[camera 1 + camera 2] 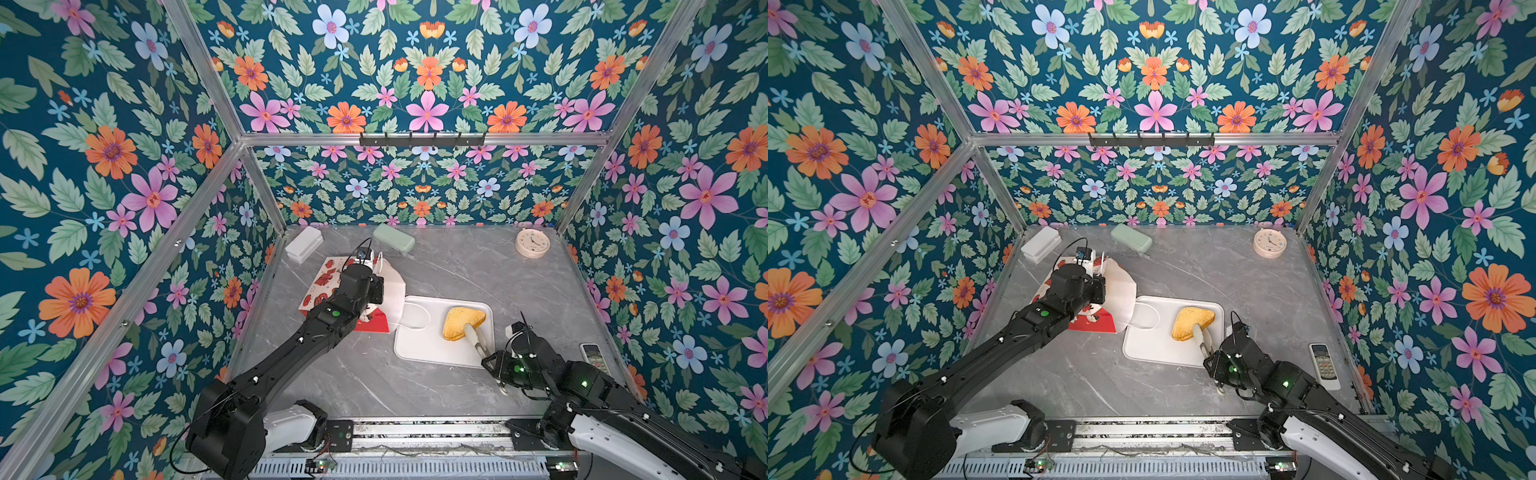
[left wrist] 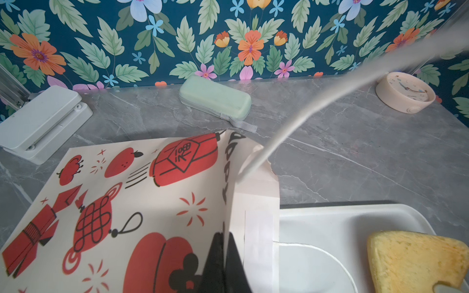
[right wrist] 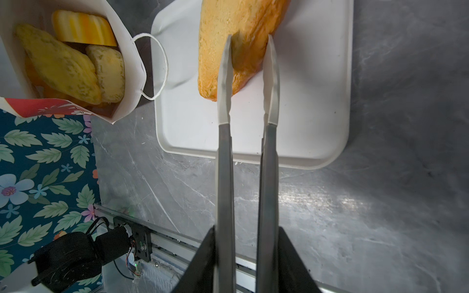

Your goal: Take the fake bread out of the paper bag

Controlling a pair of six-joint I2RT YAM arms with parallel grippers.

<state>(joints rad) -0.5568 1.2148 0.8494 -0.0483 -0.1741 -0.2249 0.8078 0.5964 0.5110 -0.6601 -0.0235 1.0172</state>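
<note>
Grey marble tabletop [image 1: 478, 270]: left claw [image 2: 223, 239] pinches the rim of the paper bag [image 2: 152, 203], right claw [image 3: 246, 233] holds open tongs [image 3: 224, 165] at the edge of fake bread [image 3: 248, 22] on the tray [image 3: 317, 114]. More sits bagged; my pinch slipping could collapse the mouth.

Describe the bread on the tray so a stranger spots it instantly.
On the grey table, find the white tray beside the paper bag. On it lies a golden wedge of fake bread, the only piece outside the bag, tongs at its corner.

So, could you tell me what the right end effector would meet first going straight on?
The right end effector's tongs already flank the fake bread on the white tray, so that bread likely comes first.
</note>
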